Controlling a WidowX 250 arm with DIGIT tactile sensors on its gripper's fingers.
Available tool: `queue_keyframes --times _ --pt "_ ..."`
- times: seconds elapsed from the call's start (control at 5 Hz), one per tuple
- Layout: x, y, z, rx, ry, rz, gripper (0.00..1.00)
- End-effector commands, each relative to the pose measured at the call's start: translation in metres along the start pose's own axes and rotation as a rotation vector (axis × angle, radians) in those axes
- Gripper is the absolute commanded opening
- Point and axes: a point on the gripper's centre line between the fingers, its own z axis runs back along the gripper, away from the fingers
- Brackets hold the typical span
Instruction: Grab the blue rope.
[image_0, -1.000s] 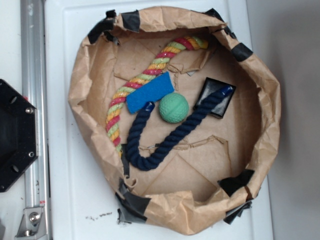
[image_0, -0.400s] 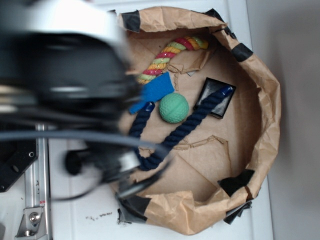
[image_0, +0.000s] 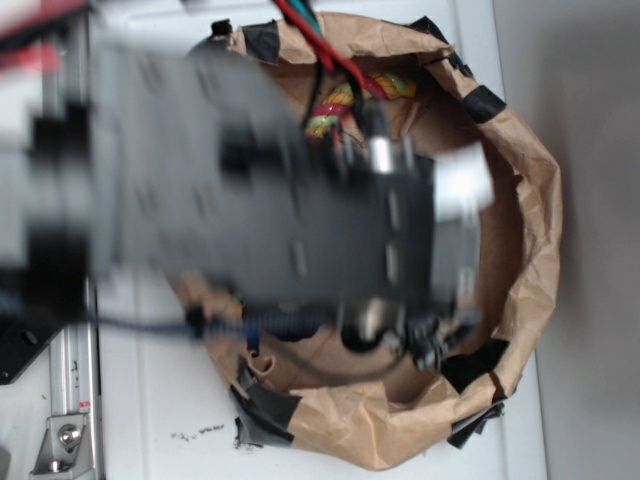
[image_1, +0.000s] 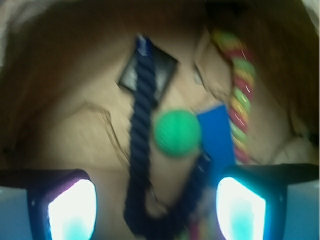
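Between the wide-open fingers of the pincer (image_1: 155, 210) lies the bend of the thick dark-blue twisted rope (image_1: 142, 135), its long arms pointing straight away ahead.

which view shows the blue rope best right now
The wrist view: the blue rope lies in full sight, its U bend low in frame between the open claw fingers, beside the green ball. In the exterior view the blurred arm covers nearly all of it; at most a dark sliver shows.
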Motion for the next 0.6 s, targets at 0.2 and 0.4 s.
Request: queue_keyframes --times 0.2,0.4 --pt "-0.035 -0.003 -0.081 -0.067 0.122 -0.076 1.0" --pt "-0.03 0.004 -0.08 -0.178 0.061 -0.102 0.0"
